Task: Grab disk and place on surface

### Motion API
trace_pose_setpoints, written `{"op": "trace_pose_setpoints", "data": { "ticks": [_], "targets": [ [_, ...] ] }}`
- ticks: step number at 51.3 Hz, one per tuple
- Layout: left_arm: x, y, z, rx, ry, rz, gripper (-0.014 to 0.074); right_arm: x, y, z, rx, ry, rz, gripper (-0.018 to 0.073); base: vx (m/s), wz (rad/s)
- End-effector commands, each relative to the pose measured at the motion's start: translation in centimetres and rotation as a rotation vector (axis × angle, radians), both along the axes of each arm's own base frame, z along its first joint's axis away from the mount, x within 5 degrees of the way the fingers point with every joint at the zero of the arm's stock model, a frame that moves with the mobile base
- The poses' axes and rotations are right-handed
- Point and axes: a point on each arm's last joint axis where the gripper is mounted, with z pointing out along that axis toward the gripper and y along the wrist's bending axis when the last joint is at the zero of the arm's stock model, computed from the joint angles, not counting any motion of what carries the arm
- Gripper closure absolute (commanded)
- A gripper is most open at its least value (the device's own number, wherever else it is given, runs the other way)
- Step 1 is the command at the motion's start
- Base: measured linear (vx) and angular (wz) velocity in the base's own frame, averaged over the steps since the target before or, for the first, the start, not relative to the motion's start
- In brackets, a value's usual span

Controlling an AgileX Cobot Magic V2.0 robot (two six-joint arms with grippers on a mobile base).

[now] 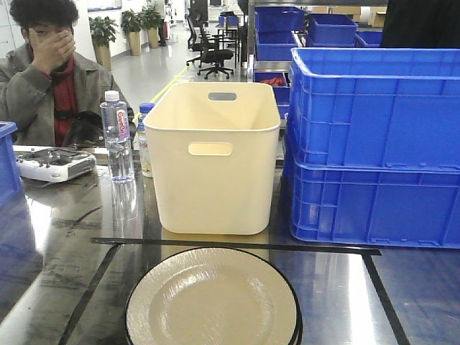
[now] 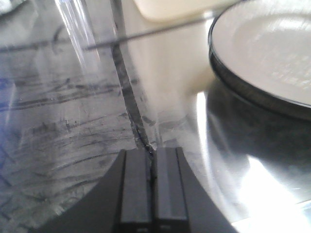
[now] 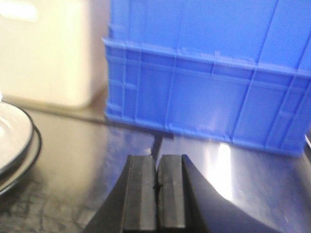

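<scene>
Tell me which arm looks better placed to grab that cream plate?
Probably the left. The plate fills more of the left wrist view, while the right wrist view shows only its edge. Both arms' fingers are shut and empty.

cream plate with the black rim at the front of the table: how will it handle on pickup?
Probably rigid: the plate holds a crisp round rim. Likely slippery, since its face is glossy and so is the tabletop; it may skate when nudged. The rim sits low, so fingers may struggle to get under it. It looks like a stack of two, so the top one may lift alone.
</scene>
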Motion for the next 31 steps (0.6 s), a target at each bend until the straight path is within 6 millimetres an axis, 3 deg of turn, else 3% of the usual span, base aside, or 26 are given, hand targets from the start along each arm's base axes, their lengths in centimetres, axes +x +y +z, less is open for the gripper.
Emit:
{"op": "trace_pose_setpoints", "data": {
  "ticks": [1,10,31],
  "targets": [
    [-1.3,0.3,0.8,-0.063,-0.166,0.051,0.0598,-1.7,0.1,0.4,0.017,-0.26,0.037,0.0568,0.0,0.0],
    [-2.6,0.5,0.8,-0.062,-0.247,0.065,0.0598,-2.4,0.0,-1.0,0.036,-0.246,0.035,0.0568,0.0,0.0],
    [-2.6,0.4,0.7,-0.069,-0.232,0.059,0.0598,-2.3,0.0,-1.1,0.037,-0.237,0.034,0.0568,0.0,0.0]
  ]
}}
